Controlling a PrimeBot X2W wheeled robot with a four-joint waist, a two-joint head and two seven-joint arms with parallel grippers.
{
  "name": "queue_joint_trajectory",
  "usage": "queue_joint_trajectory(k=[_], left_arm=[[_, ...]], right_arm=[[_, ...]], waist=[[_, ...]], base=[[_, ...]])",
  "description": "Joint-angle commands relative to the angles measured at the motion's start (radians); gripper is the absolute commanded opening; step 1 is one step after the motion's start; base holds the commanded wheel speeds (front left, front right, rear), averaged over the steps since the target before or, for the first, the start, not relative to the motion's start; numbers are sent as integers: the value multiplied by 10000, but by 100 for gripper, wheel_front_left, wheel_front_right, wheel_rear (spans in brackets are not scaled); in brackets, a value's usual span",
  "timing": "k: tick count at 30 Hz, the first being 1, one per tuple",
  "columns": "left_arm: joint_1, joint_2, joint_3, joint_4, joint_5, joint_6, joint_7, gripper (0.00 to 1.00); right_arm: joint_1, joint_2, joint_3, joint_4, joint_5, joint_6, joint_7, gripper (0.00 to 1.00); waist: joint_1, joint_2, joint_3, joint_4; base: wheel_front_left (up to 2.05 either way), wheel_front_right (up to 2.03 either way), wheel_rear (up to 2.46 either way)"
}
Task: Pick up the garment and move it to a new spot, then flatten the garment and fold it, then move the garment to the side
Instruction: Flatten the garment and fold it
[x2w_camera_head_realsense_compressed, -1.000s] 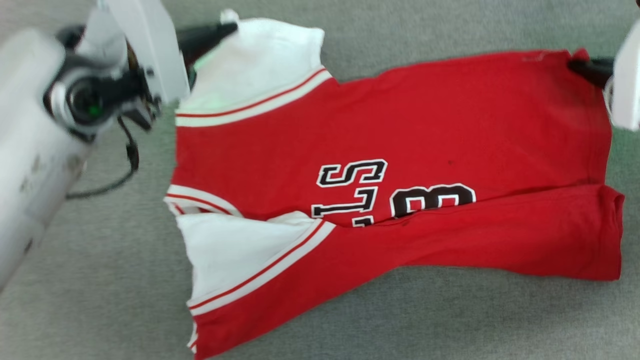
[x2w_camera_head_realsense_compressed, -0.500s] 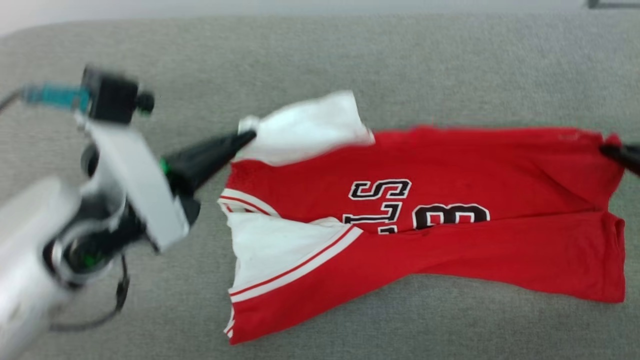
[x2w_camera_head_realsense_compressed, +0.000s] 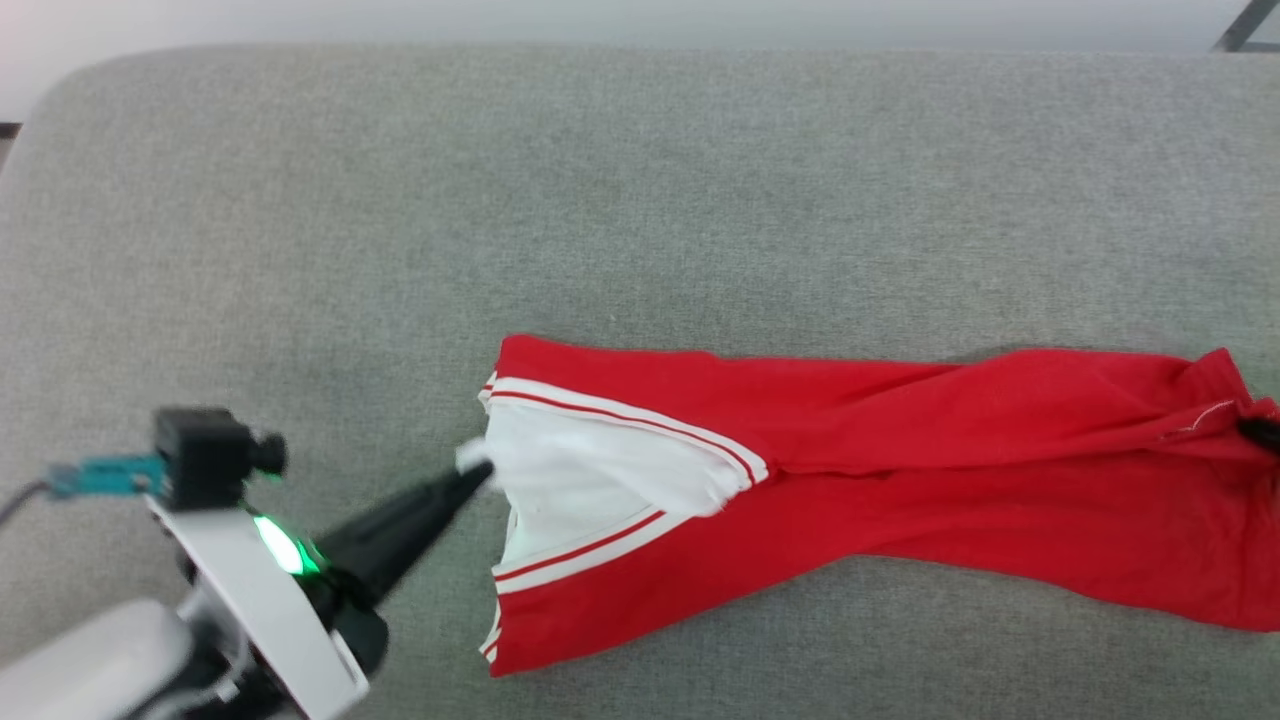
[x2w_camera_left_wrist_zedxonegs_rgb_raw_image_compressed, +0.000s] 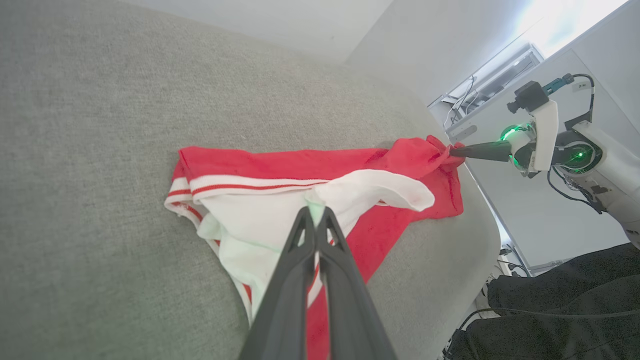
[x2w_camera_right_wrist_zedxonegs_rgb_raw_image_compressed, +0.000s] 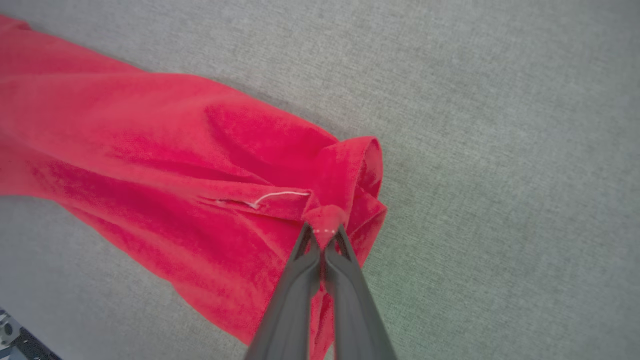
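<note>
Left fingers (x2w_camera_left_wrist_zedxonegs_rgb_raw_image_compressed: 292, 280): pressed together on the edge of a white short sleeve (x2w_camera_left_wrist_zedxonegs_rgb_raw_image_compressed: 380, 187), with no gap between them. Right fingers (x2w_camera_right_wrist_zedxonegs_rgb_raw_image_compressed: 297, 290): likewise closed, pinching a bunched red hem corner (x2w_camera_right_wrist_zedxonegs_rgb_raw_image_compressed: 325, 217) at the opposite end.

Between the two grips lies the bright red jersey shirt (x2w_camera_head_realsense_compressed: 900, 480) with white short sleeves and red-and-white striped trim. It is drawn out into a long, narrow band, and one long side appears doubled over the other. Its lettering cannot be seen. The shirt rests on a grey fabric-covered desk (x2w_camera_head_realsense_compressed: 300, 250), in the nearer part of the head view, running from the middle to the right edge. The bunched hem corner looks slightly raised.

Step in hand, as judged: the folding stage, with a lengthwise fold just being laid. The next move calls for both held edges to be lowered flush with the layer beneath and then let go without dragging the cloth. A crosswise fold and the shift to the side are not yet done.

Count: one shirt, two pairs of fingers, one desk.
</note>
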Motion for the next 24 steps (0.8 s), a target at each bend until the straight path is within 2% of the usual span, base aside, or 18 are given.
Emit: queue_joint_trajectory(k=[1, 11, 21, 22, 23, 24], left_arm=[[210, -136, -134, -5, 47, 42, 16, 0], [152, -1587, -725, 1529, 224, -55, 95, 0], [-87, -2303, -1103, 2691, 334, -86, 145, 0], [-124, -2340, -1144, 2739, 352, -87, 147, 7], [-155, -2369, -1171, 2783, 347, -88, 128, 25], [-182, -2365, -1163, 2835, 351, -87, 54, 47]], right_arm=[[293, 129, -232, -69, -86, -9, 92, 0], [1183, 1355, -1101, 184, -777, -9, 639, 0], [1143, 2127, -1203, 620, -1291, -11, 758, 0], [1153, 2168, -1202, 639, -1304, -9, 764, 0], [1152, 2223, -1215, 632, -1318, -9, 737, 0], [1150, 2276, -1266, 625, -1337, -9, 638, 27]], waist=[[0, 0, 80, 59], [0, 0, 410, 157], [0, 0, 583, 145], [0, 0, 575, 149], [0, 0, 559, 151], [0, 0, 516, 161]], base=[[0, 0, 0], [0, 0, 0], [0, 0, 0], [0, 0, 0], [0, 0, 0], [0, 0, 0]])
